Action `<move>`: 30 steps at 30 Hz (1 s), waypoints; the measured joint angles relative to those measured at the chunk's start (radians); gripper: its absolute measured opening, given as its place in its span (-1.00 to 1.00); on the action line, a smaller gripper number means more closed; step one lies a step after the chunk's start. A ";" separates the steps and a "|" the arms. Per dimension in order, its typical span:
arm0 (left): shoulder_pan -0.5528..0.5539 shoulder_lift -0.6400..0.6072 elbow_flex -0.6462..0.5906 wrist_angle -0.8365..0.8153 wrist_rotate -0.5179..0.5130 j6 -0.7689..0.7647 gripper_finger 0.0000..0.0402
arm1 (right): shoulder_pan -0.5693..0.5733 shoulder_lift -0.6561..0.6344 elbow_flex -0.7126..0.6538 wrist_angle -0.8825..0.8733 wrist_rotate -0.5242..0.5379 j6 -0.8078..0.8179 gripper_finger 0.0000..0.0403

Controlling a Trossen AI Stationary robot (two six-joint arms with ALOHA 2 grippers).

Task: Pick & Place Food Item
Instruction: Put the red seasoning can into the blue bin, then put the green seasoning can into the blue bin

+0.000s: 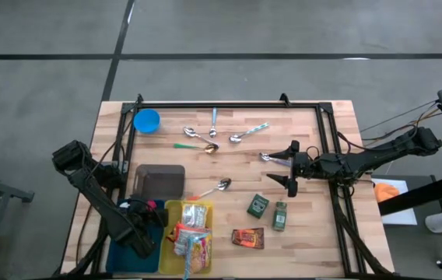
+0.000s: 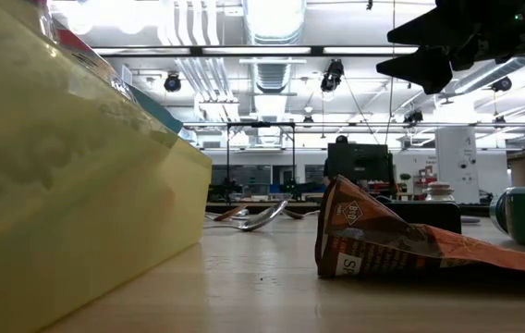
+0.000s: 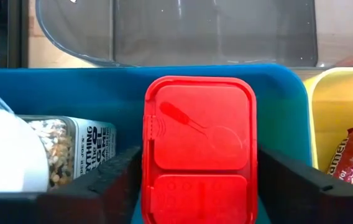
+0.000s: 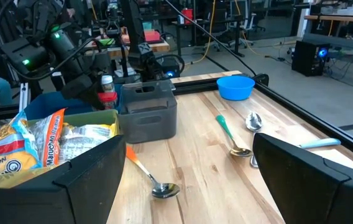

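one red container (image 3: pixel 199 149) between left claw (image 3: pixel 198 186) fingers

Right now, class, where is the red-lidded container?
The red-lidded container stands in the blue bin at the table's near left corner, between the left gripper's fingers, beside the yellow bin.

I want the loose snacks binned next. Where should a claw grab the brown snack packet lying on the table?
Come from straight above and pinch the brown snack packet across its narrower width, near the middle. It lies flat on the table, crumpled and puffed, probably leaving the claw a raised fold to grip.
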 joint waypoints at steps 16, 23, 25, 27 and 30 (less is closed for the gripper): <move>0.000 0.000 0.000 -0.001 0.000 0.000 0.87 | 0.000 0.000 0.000 0.000 0.000 0.000 0.73; 0.000 0.000 0.055 -0.056 -0.031 0.036 0.87 | 0.000 0.000 0.000 0.000 0.000 0.000 0.73; 0.000 -0.001 0.081 -0.088 -0.052 0.049 0.87 | 0.000 0.000 0.000 0.000 0.000 0.000 0.73; 0.000 -0.001 0.109 -0.127 -0.082 0.053 0.87 | 0.000 0.000 0.000 0.000 0.000 0.000 0.73; 0.000 -0.001 0.154 -0.178 -0.137 0.080 0.87 | 0.000 0.000 0.000 0.000 0.000 0.000 0.73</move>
